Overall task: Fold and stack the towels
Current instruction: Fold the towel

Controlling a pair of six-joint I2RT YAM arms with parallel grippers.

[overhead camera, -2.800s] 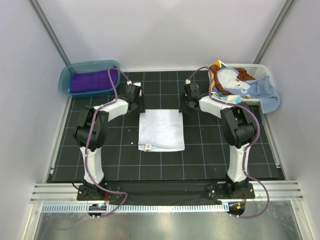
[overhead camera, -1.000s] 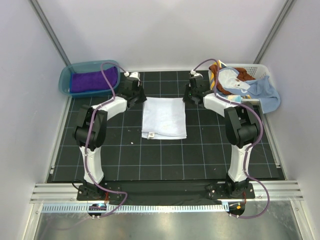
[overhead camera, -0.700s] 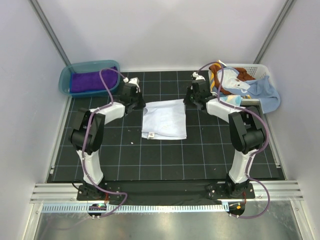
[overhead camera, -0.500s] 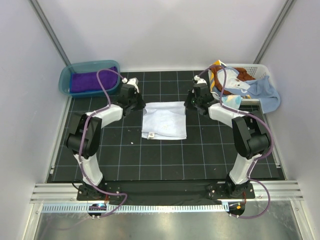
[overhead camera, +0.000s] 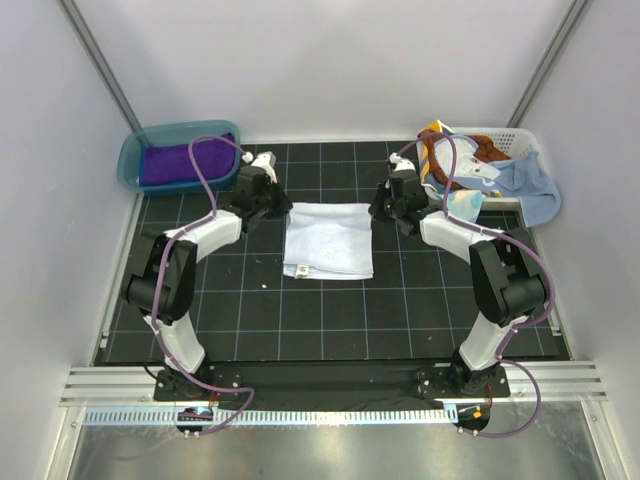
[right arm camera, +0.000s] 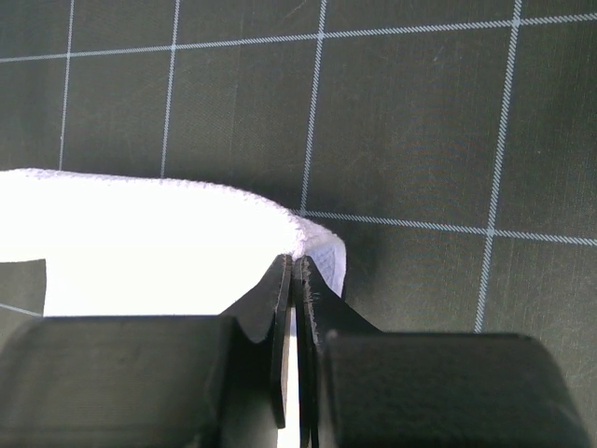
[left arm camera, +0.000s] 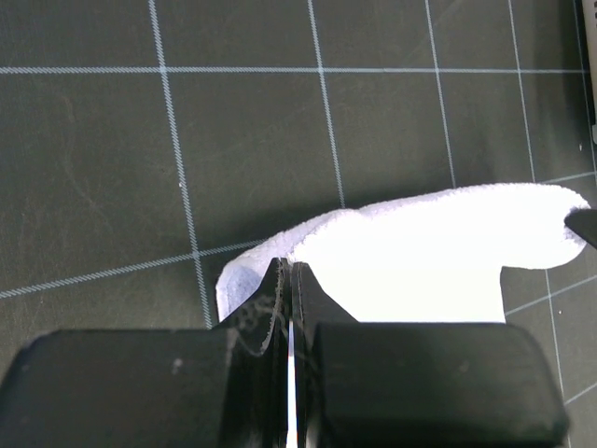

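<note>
White towel (overhead camera: 328,240) lies folded mid-table on black gridded mat (overhead camera: 250,310); left gripper (left arm camera: 285,273) pinched tight on its far left corner; right gripper (right arm camera: 293,267) likewise on far right corner.

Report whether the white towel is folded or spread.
Folded: the white towel is a compact rectangle with layered edges at its near left corner. The left gripper and right gripper pinch its far corners.

Washed out to featureless white in both wrist views: white towel (left arm camera: 420,252). Too small to read: tag (overhead camera: 298,269) at its near-left corner.
</note>
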